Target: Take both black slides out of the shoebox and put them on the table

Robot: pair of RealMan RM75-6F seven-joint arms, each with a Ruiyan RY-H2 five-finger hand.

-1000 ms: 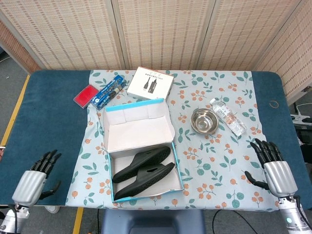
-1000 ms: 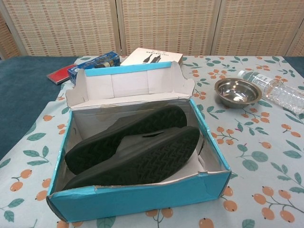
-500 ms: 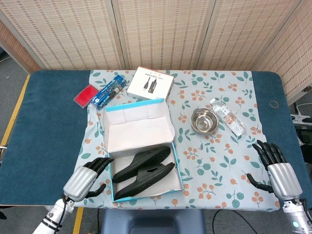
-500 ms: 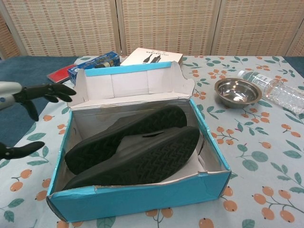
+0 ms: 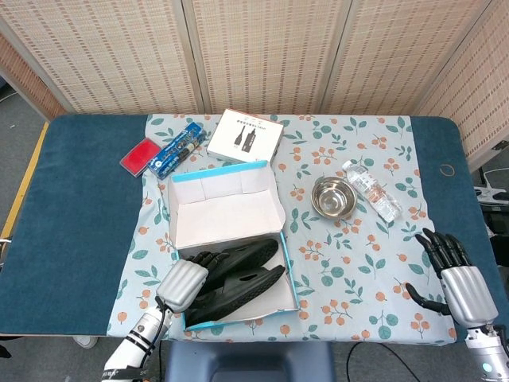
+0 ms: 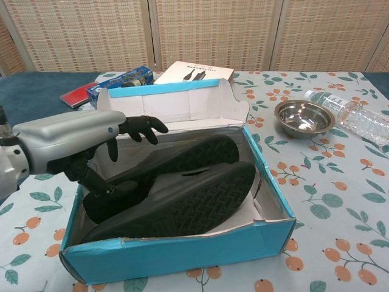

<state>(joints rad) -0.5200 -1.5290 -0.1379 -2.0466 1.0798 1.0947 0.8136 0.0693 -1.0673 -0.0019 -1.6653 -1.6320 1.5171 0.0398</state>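
Both black slides [image 5: 235, 280] lie diagonally in the shoebox [image 5: 231, 239], right under your left hand [image 5: 184, 285], fingers spread, gripping nothing. Your right hand [image 5: 460, 288] hangs open, well apart.

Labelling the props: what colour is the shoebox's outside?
Bright blue; the shoebox shows it best in the chest view.

Slides [image 6: 182, 188]: matt black rubber, ribbed soles being shown.
Shoebox [image 6: 176, 252]: matt card.
Bowl [image 5: 332, 196]: glossy metal.
Bottle [image 5: 372, 190]: clear plastic.
Left hand [image 6: 67, 143]: smooth grey shell being displayed.
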